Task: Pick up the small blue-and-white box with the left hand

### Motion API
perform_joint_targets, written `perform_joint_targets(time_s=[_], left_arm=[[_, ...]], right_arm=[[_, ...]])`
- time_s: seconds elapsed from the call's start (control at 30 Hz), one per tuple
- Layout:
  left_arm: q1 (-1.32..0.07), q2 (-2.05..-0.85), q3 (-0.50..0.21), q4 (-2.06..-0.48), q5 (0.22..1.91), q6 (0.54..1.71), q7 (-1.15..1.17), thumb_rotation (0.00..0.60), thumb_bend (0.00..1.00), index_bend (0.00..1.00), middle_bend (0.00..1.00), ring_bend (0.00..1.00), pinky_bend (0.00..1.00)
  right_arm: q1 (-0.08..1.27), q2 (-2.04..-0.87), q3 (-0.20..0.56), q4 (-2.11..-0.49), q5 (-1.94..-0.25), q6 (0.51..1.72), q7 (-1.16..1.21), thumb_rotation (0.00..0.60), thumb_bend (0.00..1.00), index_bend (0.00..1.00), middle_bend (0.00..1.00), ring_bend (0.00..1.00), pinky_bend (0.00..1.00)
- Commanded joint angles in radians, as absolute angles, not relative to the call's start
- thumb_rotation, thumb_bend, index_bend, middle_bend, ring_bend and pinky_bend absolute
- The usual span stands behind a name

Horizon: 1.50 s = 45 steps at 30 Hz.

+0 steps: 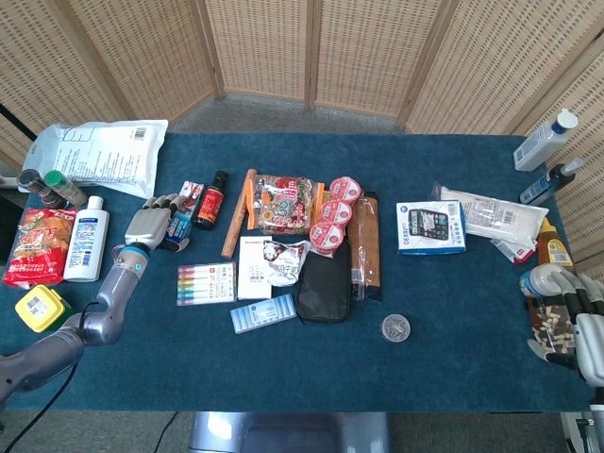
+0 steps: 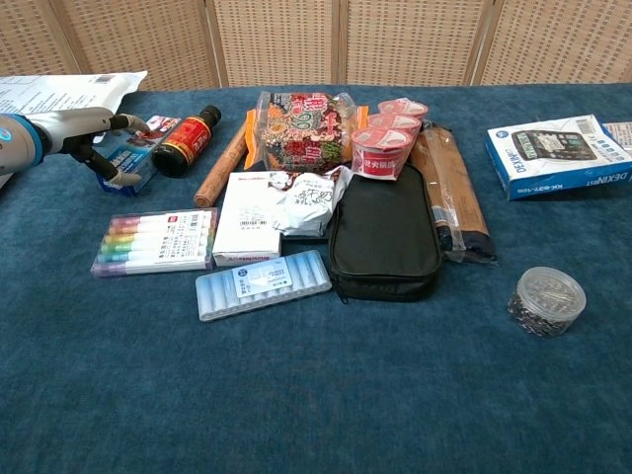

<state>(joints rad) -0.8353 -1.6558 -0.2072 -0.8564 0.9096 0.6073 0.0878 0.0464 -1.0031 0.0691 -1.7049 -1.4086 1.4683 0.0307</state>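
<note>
Left hand (image 2: pixel 94 133) lies over the small blue-and-white box (image 2: pixel 138 150), fingers straddling it w/ grip not clearly closed (cannot tell), box's long axis running fwd-away along the fingers.

small blue-and-white box (image 2: pixel 138 156), lying flat, near table's left edge

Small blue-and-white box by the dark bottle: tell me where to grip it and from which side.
Grip the small blue-and-white box across its two long sides, coming from above. It lies flat, the dark bottle crowds its right, and the left hand already straddles it.
</note>
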Motion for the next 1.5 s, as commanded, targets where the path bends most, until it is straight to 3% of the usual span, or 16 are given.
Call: perform_joint_targets(time_s=[0.03, 0.2, 0.27, 0.4, 0.53, 0.67, 0.83, 0.97, 1.5], left_arm=[[-0.846, -1.699, -0.222, -0.797, 0.901, 0.587, 0.069, 0.506, 0.36, 0.0, 0.0, 0.0, 0.0], [-0.857, -1.743, -0.237, -0.737, 0.902, 0.563, 0.048, 0.598, 0.36, 0.0, 0.0, 0.01, 0.0], [-0.859, -1.759, -0.244, -0.723, 0.908, 0.571, 0.039, 0.6, 0.37, 0.0, 0.0, 0.09, 0.04], [-0.856, -1.79, -0.257, -0.694, 0.924, 0.607, 0.024, 0.6, 0.5, 0.08, 0.02, 0.32, 0.34], [-0.841, -1.815, -0.277, -0.681, 0.949, 0.686, -0.006, 0.6, 0.64, 0.34, 0.23, 0.6, 0.62], [-0.83, -1.82, -0.288, -0.672, 0.963, 0.718, -0.019, 0.6, 0.68, 0.51, 0.42, 0.76, 0.78], [-0.802, -1.789, -0.313, -0.712, 0.992, 0.782, -0.079, 0.6, 0.68, 0.61, 0.53, 0.84, 0.85], [-0.765, -1.718, -0.322, -0.804, 1.011, 0.829, -0.1, 0.6, 0.68, 0.62, 0.54, 0.84, 0.86], [-0.616, -1.278, -0.385, -1.521, 1.092, 1.073, -0.037, 0.6, 0.66, 0.62, 0.54, 0.83, 0.85]], right_arm=[[0.039, -1.003, 0.067, -1.703, -1.407, 1.473, 0.037, 0.6, 0.0, 0.0, 0.03, 0.0, 0.0], [0.029, -0.996, 0.067, -1.705, -1.411, 1.485, 0.05, 0.6, 0.0, 0.0, 0.03, 0.0, 0.0], [0.026, -0.996, 0.067, -1.704, -1.415, 1.488, 0.059, 0.6, 0.0, 0.0, 0.03, 0.0, 0.0], [0.021, -0.994, 0.065, -1.699, -1.417, 1.489, 0.078, 0.6, 0.0, 0.0, 0.03, 0.0, 0.0], [0.016, -0.993, 0.067, -1.693, -1.419, 1.492, 0.089, 0.6, 0.0, 0.0, 0.03, 0.0, 0.0], [0.013, -0.994, 0.067, -1.689, -1.424, 1.495, 0.105, 0.6, 0.0, 0.0, 0.03, 0.0, 0.0], [0.01, -0.995, 0.068, -1.681, -1.429, 1.498, 0.119, 0.6, 0.0, 0.0, 0.03, 0.0, 0.0], [0.01, -0.995, 0.07, -1.676, -1.434, 1.501, 0.127, 0.6, 0.0, 0.0, 0.03, 0.0, 0.0], [0.027, -1.023, 0.064, -1.643, -1.456, 1.468, 0.154, 0.6, 0.0, 0.0, 0.03, 0.0, 0.0]])
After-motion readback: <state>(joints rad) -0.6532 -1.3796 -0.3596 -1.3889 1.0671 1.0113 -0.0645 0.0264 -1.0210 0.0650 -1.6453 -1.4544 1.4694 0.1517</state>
